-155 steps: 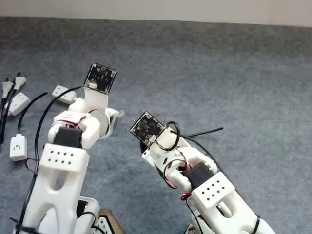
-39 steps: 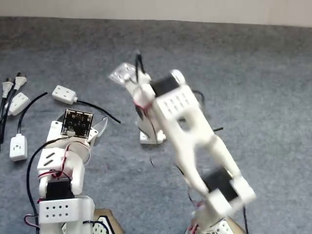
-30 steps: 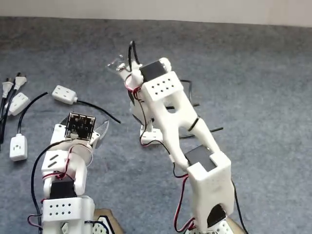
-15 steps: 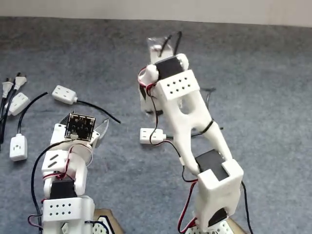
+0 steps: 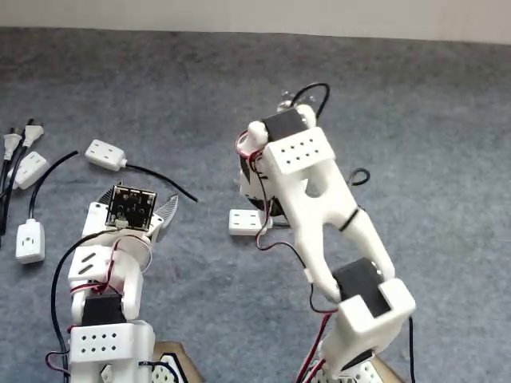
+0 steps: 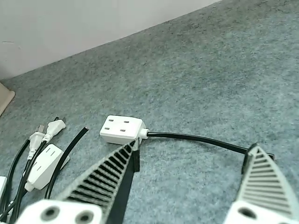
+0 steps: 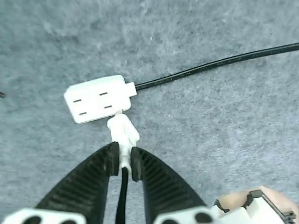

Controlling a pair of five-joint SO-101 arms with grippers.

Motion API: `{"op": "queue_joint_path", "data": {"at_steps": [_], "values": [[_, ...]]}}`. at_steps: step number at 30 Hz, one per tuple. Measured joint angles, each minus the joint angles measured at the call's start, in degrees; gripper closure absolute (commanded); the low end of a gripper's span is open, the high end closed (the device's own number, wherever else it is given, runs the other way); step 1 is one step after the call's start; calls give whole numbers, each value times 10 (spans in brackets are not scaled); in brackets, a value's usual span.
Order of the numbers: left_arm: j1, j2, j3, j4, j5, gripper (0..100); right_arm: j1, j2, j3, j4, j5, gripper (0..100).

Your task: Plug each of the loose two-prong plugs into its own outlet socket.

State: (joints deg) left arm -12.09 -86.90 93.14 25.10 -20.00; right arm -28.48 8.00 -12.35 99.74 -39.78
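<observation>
The right gripper (image 7: 123, 157) pinches a white two-prong plug (image 7: 122, 130) by its rear, both fingers pressed against its sides. The plug's black cord (image 7: 122, 191) runs back between them. The plug's long axis continues the line of the fingers, and its front end points down, overlapping in view the near edge of a white socket block (image 7: 98, 99) lying flat on the grey carpet (image 7: 224, 140). I cannot tell whether the prongs touch that edge. The block's slots sit on its upper face, looking up at the wrist camera, while the plug points down towards the block from above. So, as I judge it, the plug is at the block but not lined up with any slot. It would need to be moved over one pair of slots and lowered before it can go in. The block's own black cord (image 7: 210, 63) leaves from one short end and runs away across the carpet.

From above, this block lies just beside the extended right arm, which is clearly the nearer arm. The left gripper (image 6: 194, 149) is well apart from it, fingers spread wide and holding nothing. A second socket block (image 6: 122, 129) with its black cable (image 6: 196, 139) lies on the carpet ahead of the left gripper. To the left of that block lie two loose white plugs (image 6: 55, 127) side by side and two more white socket blocks (image 6: 46, 158), all unplugged.
</observation>
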Motion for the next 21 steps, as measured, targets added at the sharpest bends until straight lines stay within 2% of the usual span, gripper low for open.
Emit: {"op": "queue_joint_path", "data": {"at_steps": [12, 21], "values": [[8, 0, 11, 0, 0, 659, 2, -17, 1, -36, -32, 993], [6, -2, 15, -4, 0, 659, -40, 4, 5, -59, -55, 993]]}}
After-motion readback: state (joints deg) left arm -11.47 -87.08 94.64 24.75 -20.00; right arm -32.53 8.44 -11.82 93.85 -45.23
